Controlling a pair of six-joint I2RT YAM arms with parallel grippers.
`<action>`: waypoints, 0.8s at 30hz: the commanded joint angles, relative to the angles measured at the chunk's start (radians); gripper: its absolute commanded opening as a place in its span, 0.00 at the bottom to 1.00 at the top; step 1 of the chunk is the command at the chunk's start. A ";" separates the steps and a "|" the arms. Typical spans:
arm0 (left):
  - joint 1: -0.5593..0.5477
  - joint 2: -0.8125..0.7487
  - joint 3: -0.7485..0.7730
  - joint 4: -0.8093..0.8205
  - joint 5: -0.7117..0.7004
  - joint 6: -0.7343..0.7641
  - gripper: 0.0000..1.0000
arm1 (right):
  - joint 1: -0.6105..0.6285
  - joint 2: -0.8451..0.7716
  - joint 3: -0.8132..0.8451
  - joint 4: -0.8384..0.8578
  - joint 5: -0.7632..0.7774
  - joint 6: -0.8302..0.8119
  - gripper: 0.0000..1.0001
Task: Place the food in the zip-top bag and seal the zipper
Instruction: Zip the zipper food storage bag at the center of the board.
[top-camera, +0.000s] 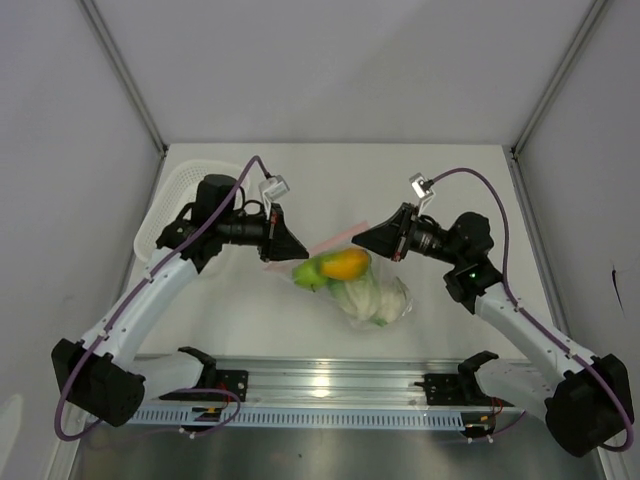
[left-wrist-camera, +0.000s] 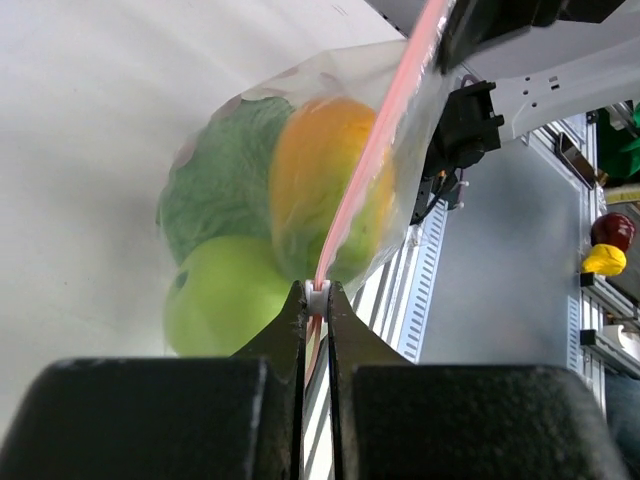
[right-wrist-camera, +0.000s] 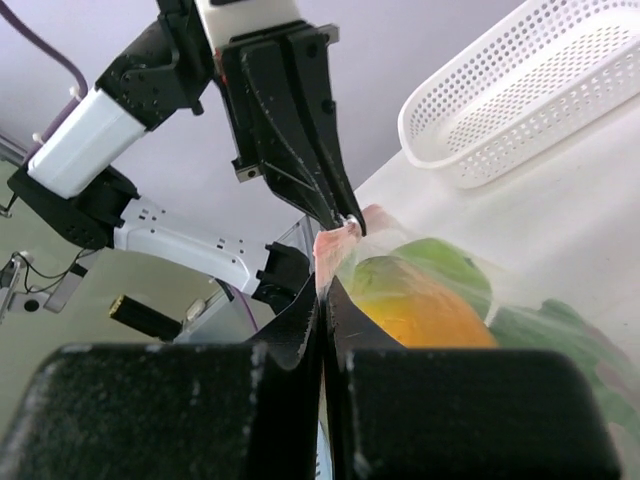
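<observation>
With the left gripper (left-wrist-camera: 316, 292) and the right gripper (right-wrist-camera: 322, 285) each clamped on an end of the pink zipper (left-wrist-camera: 370, 160), and the zip-top bag (top-camera: 352, 290) holding the food (top-camera: 346, 264) stretched between them over the middle of the table (top-camera: 250, 320), a too hard pull could slip the strip free and leave it unsealed.

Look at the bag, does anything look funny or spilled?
Nothing stands out. The green apple, orange fruit and cabbage sit inside the zip-top bag, none spilled, and the left gripper and right gripper each pinch its pink zipper.
</observation>
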 joint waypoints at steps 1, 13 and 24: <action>0.028 -0.067 -0.027 -0.044 -0.069 0.025 0.01 | -0.055 -0.047 0.018 0.120 0.001 0.029 0.00; 0.046 -0.158 -0.082 -0.073 -0.127 0.028 0.01 | -0.279 -0.089 -0.059 0.183 -0.052 0.122 0.00; 0.046 -0.160 -0.059 -0.016 0.008 0.035 0.00 | -0.112 -0.012 0.211 -0.384 -0.206 -0.367 0.35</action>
